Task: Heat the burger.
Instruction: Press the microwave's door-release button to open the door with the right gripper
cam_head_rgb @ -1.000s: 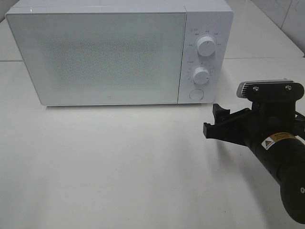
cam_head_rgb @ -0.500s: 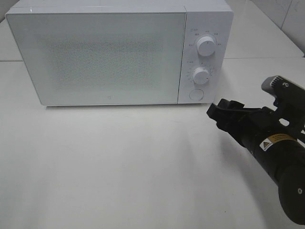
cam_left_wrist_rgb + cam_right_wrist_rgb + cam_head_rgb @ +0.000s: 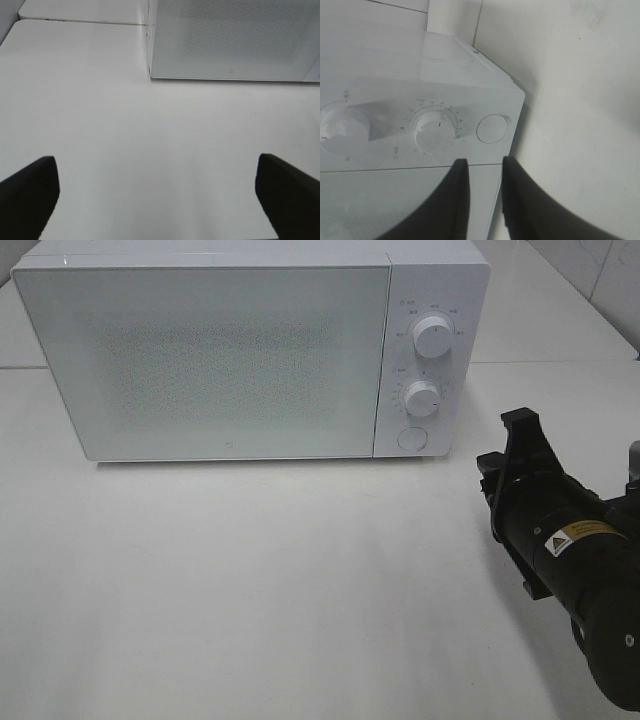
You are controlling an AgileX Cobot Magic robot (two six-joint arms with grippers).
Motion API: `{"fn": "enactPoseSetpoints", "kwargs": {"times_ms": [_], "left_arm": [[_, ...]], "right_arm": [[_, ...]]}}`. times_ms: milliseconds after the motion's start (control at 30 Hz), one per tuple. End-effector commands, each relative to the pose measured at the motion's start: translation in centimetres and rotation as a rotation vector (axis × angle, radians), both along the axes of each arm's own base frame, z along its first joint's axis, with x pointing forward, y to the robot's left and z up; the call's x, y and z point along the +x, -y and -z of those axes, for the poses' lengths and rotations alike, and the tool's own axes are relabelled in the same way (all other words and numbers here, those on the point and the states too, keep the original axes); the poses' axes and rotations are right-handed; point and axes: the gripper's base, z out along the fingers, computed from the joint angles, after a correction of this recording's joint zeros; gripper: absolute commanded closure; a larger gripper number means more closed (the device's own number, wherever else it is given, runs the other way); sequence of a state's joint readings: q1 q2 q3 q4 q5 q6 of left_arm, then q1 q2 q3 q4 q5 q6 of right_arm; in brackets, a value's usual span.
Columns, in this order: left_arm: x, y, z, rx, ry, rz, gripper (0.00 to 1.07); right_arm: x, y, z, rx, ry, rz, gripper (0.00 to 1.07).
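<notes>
The burger is out of view in every frame. A white microwave (image 3: pixel 200 350) stands at the back of the table with its door closed. My right gripper (image 3: pixel 503 445) hovers just right of the microwave's control panel, turned on its side. In the right wrist view the right gripper (image 3: pixel 484 161) has its jaws drawn close, a narrow gap left and nothing between them, pointing at the panel below the round button (image 3: pixel 492 128). My left gripper (image 3: pixel 155 159) is wide open and empty above bare table, in front of the microwave (image 3: pixel 230 40).
The control panel carries an upper knob (image 3: pixel 432 337), a lower knob (image 3: pixel 422 398) and a round button (image 3: pixel 411 438). White table (image 3: pixel 250 580) stretches in front of the microwave. A tiled wall (image 3: pixel 600 270) rises at the back right.
My right gripper has rolled onto its side and narrowed its jaws from wide to nearly closed. The microwave has not moved.
</notes>
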State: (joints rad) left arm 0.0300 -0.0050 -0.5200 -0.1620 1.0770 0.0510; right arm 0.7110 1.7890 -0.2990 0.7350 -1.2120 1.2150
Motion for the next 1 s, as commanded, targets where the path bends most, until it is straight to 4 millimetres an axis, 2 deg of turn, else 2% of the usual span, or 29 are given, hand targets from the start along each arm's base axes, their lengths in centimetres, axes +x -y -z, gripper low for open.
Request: {"fn": "enactPoseSetpoints", "kwargs": {"times_ms": [33,67,133,167,233,400,600,767,933,1000], "left_arm": [[-0.2,0.0,0.0,-0.001,0.020,-0.002,0.07],[-0.2,0.0,0.0,-0.001,0.020,-0.002,0.07],[-0.2,0.0,0.0,-0.001,0.020,-0.002,0.07],[-0.2,0.0,0.0,-0.001,0.020,-0.002,0.07],[-0.2,0.0,0.0,-0.001,0.020,-0.002,0.07],[-0.2,0.0,0.0,-0.001,0.020,-0.002,0.07],[-0.2,0.0,0.0,-0.001,0.020,-0.002,0.07],[-0.2,0.0,0.0,-0.001,0.020,-0.002,0.07],[-0.2,0.0,0.0,-0.001,0.020,-0.002,0.07],[-0.2,0.0,0.0,-0.001,0.020,-0.002,0.07]], "right_arm": [[0.3,-0.1,-0.7,0.108,0.073,0.035,0.91],[0.3,-0.1,-0.6,0.166,0.067,0.052,0.96],[0.3,-0.1,-0.6,0.186,0.060,0.058,0.99],[0.2,-0.2,-0.4,0.202,0.035,0.063,1.05],[0.2,-0.2,-0.3,0.204,0.021,0.065,1.07],[0.2,-0.1,0.0,0.203,0.005,0.079,1.07],[1.1,-0.9,-0.3,0.222,-0.004,0.084,1.07],[2.3,-1.3,-0.6,0.183,-0.015,0.097,1.07],[3.8,-1.5,0.0,0.175,-0.028,0.115,1.07],[4.9,-2.2,0.7,0.178,-0.037,0.108,1.07]]}}
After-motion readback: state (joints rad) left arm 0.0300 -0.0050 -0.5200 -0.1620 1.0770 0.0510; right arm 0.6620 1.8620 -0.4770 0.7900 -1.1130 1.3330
